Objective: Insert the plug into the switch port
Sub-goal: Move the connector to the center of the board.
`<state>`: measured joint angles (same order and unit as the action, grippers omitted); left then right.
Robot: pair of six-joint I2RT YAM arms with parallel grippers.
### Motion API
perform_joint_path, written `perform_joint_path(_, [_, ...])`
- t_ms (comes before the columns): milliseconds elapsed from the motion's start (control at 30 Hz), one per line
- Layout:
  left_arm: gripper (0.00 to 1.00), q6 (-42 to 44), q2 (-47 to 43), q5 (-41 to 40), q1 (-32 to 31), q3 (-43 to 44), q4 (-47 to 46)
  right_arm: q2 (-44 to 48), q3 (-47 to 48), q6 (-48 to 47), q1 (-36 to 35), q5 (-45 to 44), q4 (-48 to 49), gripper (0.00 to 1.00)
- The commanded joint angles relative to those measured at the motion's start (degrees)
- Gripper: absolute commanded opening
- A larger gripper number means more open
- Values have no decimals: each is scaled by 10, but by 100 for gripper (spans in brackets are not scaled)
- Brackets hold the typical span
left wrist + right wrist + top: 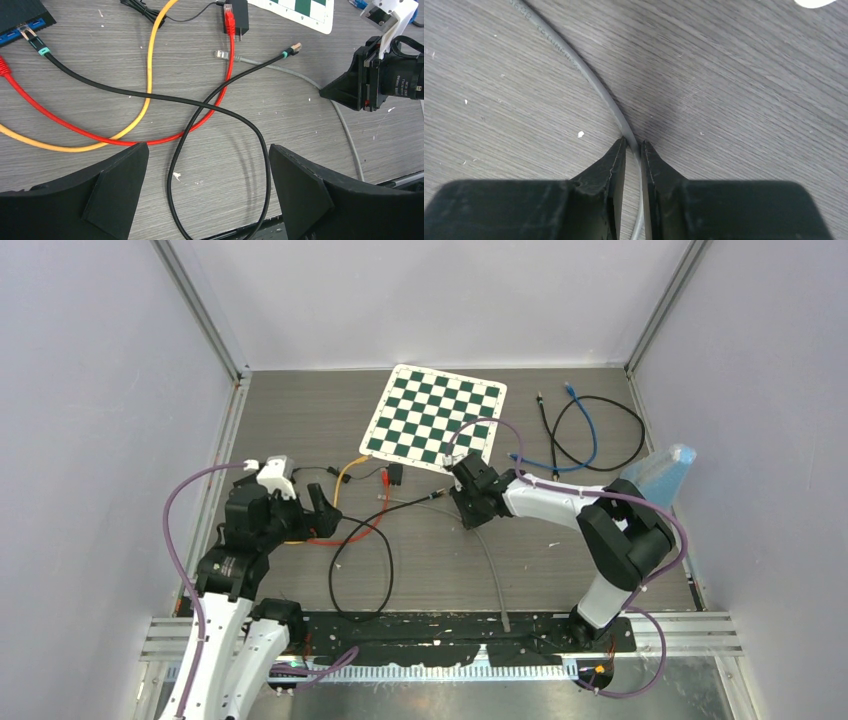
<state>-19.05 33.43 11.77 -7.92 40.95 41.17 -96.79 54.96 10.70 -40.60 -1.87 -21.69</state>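
Note:
The black switch (20, 14) with blue ports lies at the top left of the left wrist view; a black cable with a teal boot (42, 51) is plugged into it. The grey cable's clear plug (221, 54) lies loose on the table. My right gripper (632, 146) is shut on the grey cable (589, 75) some way back from the plug, low on the table (468, 518). My left gripper (209, 150) is open and empty above a loop of the black cable (260, 145). The switch is hidden under the left arm in the top view.
A red cable (100, 135) and a yellow cable (145, 100) cross the table by the switch. A red plug (229, 20) lies beside a black adapter (241, 12). A green chessboard (435, 415), blue and black cables (590, 425) and a blue object (665, 472) lie further back.

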Motion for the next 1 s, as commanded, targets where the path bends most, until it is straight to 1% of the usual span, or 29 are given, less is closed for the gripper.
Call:
perform_joint_path(0, [94,7,-7,-9,-4,10,-4,-25,-38,68,-1,-52,-80,18])
perform_joint_path(33, [95,7,-6,-7,-5,10,-4,-25,-40,78,0,-72,-87,15])
perform_joint_path(100, [94,7,-5,-2,-8,12,-4,-25,-44,105,8,-80,-104,8])
perform_joint_path(167, [94,8,-4,1,-16,15,-3,-16,-53,130,16,-77,-113,6])
perform_joint_path(333, [95,10,-11,-20,-47,17,3,33,-82,180,25,-111,-149,5])
perform_joint_path(500, [96,11,-23,-19,-64,17,-1,81,-102,229,44,-138,-175,5])
perform_joint_path(567, [96,11,-30,-22,-70,16,0,114,-119,253,57,-139,-169,5])
perform_joint_path(733, [96,9,-42,-25,-75,12,-5,161,-173,323,89,-122,-119,5])
perform_joint_path(800, [96,9,-45,-25,-75,10,-4,183,-182,367,90,-122,-104,5])
perform_joint_path(867, [96,9,-46,-26,-76,10,-4,213,-198,433,90,-118,-88,5])
perform_joint_path(967, [96,9,-46,-27,-76,10,-5,266,-236,506,91,-115,-58,5])
